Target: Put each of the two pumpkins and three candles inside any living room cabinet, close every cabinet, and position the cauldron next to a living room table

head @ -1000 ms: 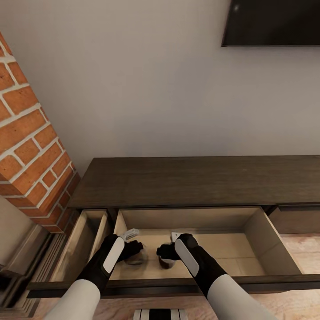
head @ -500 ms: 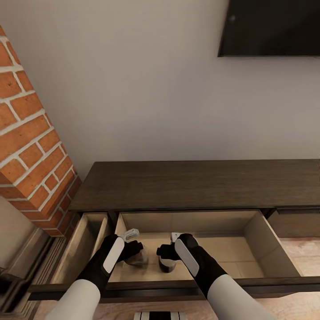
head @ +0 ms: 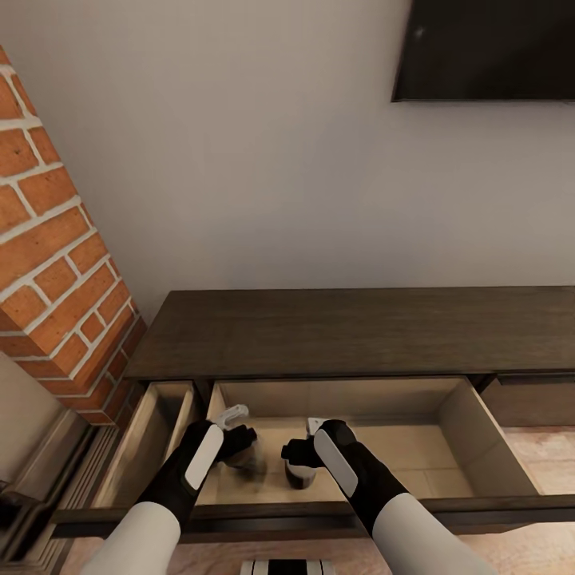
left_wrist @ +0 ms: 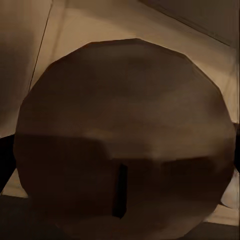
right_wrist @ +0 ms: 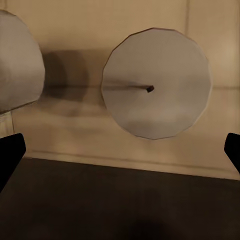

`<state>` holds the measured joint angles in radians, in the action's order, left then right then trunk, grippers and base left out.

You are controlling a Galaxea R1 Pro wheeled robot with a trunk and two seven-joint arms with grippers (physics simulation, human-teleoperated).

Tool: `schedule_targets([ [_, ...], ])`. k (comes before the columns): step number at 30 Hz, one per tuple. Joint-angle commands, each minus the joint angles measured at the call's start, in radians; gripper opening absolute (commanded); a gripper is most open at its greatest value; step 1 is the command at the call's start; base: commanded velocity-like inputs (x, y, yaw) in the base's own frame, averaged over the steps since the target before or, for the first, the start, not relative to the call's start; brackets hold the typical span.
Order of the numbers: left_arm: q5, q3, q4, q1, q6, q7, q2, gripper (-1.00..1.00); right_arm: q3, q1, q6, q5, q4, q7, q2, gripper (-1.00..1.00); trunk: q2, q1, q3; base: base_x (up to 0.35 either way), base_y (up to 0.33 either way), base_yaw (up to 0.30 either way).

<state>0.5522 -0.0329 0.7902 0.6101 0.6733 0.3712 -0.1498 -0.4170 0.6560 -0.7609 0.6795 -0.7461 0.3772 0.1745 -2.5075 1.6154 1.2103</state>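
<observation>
Head view: both arms reach into the open drawer [head: 495, 455] of the cabinet [head: 351, 331], near the drawer's front-left part. Compared with half a second ago the left gripper [head: 242, 438] sits slightly higher, and the candle [head: 247, 463] under it looks blurred, likely just let go. Right gripper [head: 297, 455]: fingertips wide apart at the right wrist frame edges, clear of the candle [right_wrist: 155, 83] standing below.

Judgement: both candles are now deposited; withdrawal comes next.

Count: two candles in the drawer, side by side, close but apart. Left gripper state: cannot tell; a candle top [left_wrist: 125, 140] blocks the left wrist camera.
</observation>
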Motion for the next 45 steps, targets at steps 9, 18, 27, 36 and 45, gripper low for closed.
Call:
schedule_targets([
  [9, -0.023, -0.031, -0.001, 0.0, -0.05, 0.015, 0.005, 1.0, -0.001, 0.001, -0.002, 0.009, -0.001, 0.009, 0.0, 1.0, 0.0, 0.0, 0.001, 0.0, 0.0, 0.0],
  [18, -0.02, -0.032, -0.002, 0.0, -0.047, 0.014, 0.006, 1.0, -0.001, 0.001, -0.002, 0.009, -0.001, 0.009, 0.0, 1.0, 0.0, 0.0, 0.001, 0.0, 0.0, 0.0],
  [27, -0.017, -0.032, -0.001, 0.0, -0.037, 0.013, 0.006, 1.0, 0.0, 0.001, -0.002, 0.01, -0.001, 0.009, 0.0, 1.0, 0.0, -0.001, -0.007, 0.0, 0.0, 0.0],
  [36, -0.012, -0.026, -0.001, 0.0, -0.033, 0.011, 0.006, 1.0, -0.001, 0.001, -0.002, 0.01, -0.001, 0.009, 0.0, 1.0, 0.002, -0.005, -0.042, 0.0, 0.0, 0.0],
  [45, -0.012, -0.019, -0.002, 0.0, 0.043, 0.008, 0.009, 1.0, -0.002, 0.001, -0.002, 0.009, -0.001, 0.008, 0.0, 1.0, 0.004, -0.009, -0.077, -0.09, 0.0, 0.0],
])
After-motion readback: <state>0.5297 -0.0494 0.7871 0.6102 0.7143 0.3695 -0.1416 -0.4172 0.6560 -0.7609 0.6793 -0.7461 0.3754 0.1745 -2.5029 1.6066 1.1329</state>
